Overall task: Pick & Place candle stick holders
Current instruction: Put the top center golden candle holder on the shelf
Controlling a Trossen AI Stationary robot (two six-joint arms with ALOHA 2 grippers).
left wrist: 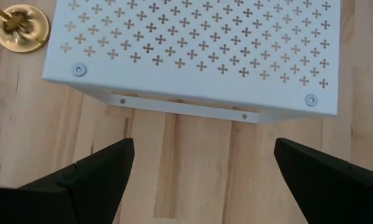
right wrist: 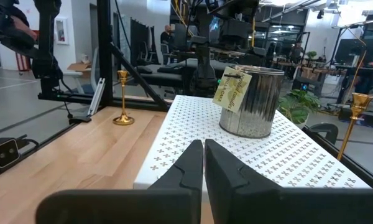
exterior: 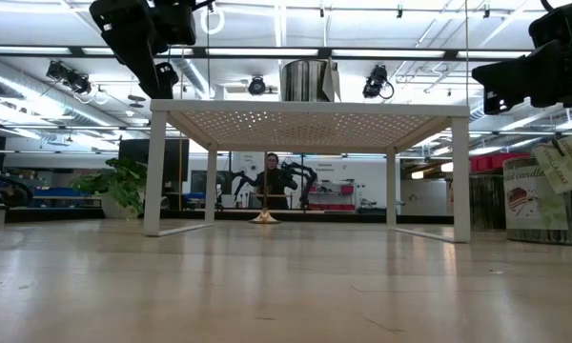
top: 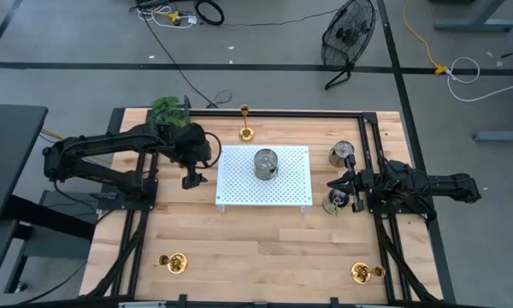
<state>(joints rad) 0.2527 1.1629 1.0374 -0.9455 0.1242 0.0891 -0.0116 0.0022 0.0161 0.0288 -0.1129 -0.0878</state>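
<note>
Wood planks make up the table top point(top: 256, 248), and a white stand with little holes point(top: 265, 178) sits in the middle with a shiny tin point(top: 266, 163) on it. One tall gold candle holder point(top: 246, 125) stands at the far edge, just past the stand. Two tall gold holders sit at the near edge, one on the left point(top: 174, 263) and one on the right point(top: 364, 272). Hanging just left of the stand, the left gripper point(top: 191, 179) has its fingers spread wide and holds nothing. On the stand's right side, the right gripper point(top: 335, 184) has its fingers pressed together, empty, with two more tins point(top: 343, 155) close by.
</note>
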